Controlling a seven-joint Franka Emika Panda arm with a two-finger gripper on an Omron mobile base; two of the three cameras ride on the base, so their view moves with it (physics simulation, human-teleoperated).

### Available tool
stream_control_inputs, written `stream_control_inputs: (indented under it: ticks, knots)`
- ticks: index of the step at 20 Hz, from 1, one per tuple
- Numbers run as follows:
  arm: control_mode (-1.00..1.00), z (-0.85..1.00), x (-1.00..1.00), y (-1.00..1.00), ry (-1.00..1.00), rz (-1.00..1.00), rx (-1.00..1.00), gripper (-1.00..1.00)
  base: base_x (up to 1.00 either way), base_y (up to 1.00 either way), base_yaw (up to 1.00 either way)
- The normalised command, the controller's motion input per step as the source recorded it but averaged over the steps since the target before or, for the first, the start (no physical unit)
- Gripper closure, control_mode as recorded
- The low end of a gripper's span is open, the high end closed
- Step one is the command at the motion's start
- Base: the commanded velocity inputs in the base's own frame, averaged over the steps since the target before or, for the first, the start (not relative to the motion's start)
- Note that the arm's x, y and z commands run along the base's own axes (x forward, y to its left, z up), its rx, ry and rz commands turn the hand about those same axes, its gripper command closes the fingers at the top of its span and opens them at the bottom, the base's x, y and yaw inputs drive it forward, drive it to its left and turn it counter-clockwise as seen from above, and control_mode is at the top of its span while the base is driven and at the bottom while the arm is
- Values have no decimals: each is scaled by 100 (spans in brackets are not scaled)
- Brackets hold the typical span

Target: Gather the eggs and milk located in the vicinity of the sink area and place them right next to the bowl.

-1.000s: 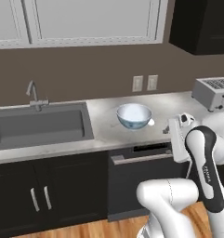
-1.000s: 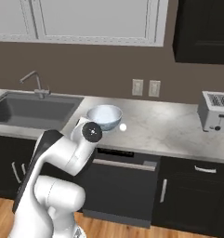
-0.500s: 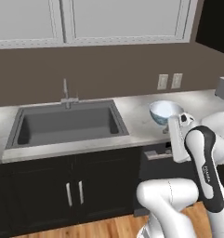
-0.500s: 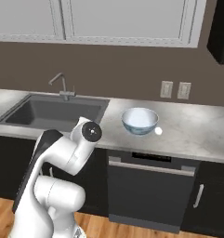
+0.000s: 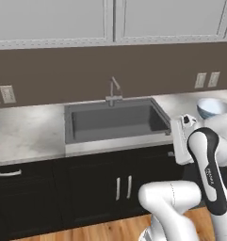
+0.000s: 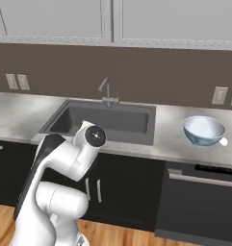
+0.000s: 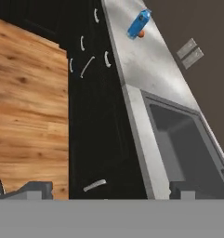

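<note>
In the left base view, the large dark grey rectangular sink point(image 5: 116, 123) is sunk into the speckled grey countertop point(image 5: 25, 134), a thin silver bent-neck tap point(image 5: 114, 90) at its back rim. The wide glossy pale-blue bowl point(image 5: 214, 107) sits at the right, its lower half hidden by the white arm.

From the right base view, the bowl point(image 6: 204, 130) stands whole on the counter right of the sink point(image 6: 107, 121), a tiny white oval egg point(image 6: 224, 141) touching its right side.

In the hand view, the gripper point(image 7: 111, 190) has its dark fingertips point(image 7: 35, 189) spread wide apart, holding nothing. Far ahead of them, a small blue milk carton point(image 7: 138, 23) stands on the counter with something small and orange, too tiny to make out, beside it. The sink point(image 7: 187, 148) lies nearer, cut off at the frame edge.
</note>
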Motion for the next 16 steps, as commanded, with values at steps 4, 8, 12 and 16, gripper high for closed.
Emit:
stream_control_inputs:
  ticks: [4, 8, 12, 16]
  knots:
    - [100, 0, 0, 0, 0, 0, 0, -100, 0, 100, 0]
    - [100, 0, 0, 0, 0, 0, 0, -100, 0, 100, 0]
    - [100, 0, 0, 0, 0, 0, 0, -100, 0, 100, 0]
    - [100, 0, 0, 0, 0, 0, 0, -100, 0, 93, 0]
